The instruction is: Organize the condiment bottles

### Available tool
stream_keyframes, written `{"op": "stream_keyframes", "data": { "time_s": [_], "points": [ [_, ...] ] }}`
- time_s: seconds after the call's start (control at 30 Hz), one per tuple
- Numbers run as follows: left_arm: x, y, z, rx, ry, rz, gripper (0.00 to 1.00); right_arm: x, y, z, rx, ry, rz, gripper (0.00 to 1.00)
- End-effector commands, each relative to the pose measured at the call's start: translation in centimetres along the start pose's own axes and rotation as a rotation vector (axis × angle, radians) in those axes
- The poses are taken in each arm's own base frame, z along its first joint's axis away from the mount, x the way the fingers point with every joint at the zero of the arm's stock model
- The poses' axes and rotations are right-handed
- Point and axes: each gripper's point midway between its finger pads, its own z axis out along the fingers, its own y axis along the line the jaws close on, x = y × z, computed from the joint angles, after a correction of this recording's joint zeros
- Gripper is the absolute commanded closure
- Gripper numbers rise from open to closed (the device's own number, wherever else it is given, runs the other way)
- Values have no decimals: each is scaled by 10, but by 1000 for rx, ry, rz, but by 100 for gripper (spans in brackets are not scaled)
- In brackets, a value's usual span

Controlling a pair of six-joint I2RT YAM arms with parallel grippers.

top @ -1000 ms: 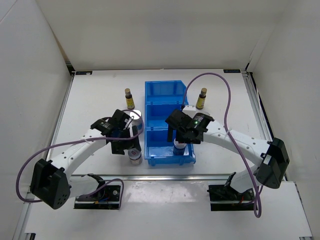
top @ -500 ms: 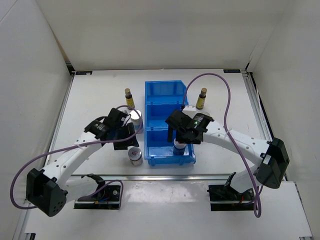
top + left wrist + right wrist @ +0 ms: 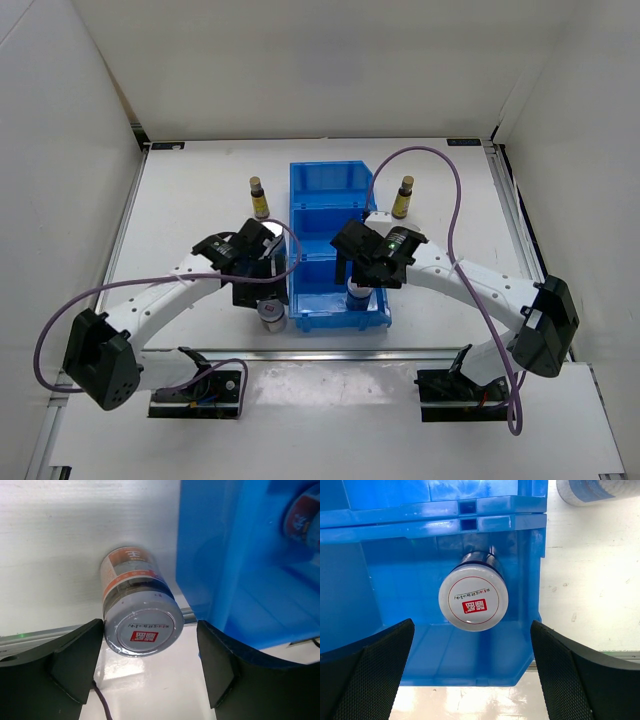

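Observation:
A squat jar (image 3: 142, 630) with a silver lid and red mark stands on the table against the blue bin's (image 3: 225, 555) left wall. My left gripper (image 3: 150, 665) hangs open over the jar (image 3: 270, 315); the lid sits close to the left finger (image 3: 75, 657), and a narrow gap separates it from the right one. A second jar (image 3: 473, 597) stands in the bin's near compartment (image 3: 420, 645), with my right gripper (image 3: 472, 675) open above it. Two amber bottles (image 3: 259, 197) (image 3: 403, 196) stand on either side of the bin's far end.
A white shaker (image 3: 600, 490) sits outside the bin's right wall, level with the middle compartment. The bin (image 3: 340, 190) has three compartments in a row. The table's metal front rail (image 3: 30, 640) runs just in front of the left jar. White walls enclose the table.
My left arm has swung right toward the bin and now stands over the jar on the table. The right arm and both jars have not moved.

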Motion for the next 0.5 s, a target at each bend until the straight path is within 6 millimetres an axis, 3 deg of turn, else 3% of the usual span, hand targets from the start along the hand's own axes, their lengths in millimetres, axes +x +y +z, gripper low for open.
{"op": "stream_keyframes", "data": {
  "time_s": [0.0,0.23,0.33,0.37,0.47],
  "points": [
    [1,4,8,-45,18,9,14,-6,-2,-3,0,-40,28,0],
    [10,4,15,-65,45,38,24,-7,-2,-5,-7,-45,31,0],
    [6,5,11,-67,12,29,45,-5,-4,-3,0,-40,37,0],
    [1,3,0,-55,-24,31,56,-6,-4,-6,-8,-46,41,0],
    [-23,-1,-35,-74,-157,4,63,-10,-13,-9,9,-87,77,0]
  ]
}}
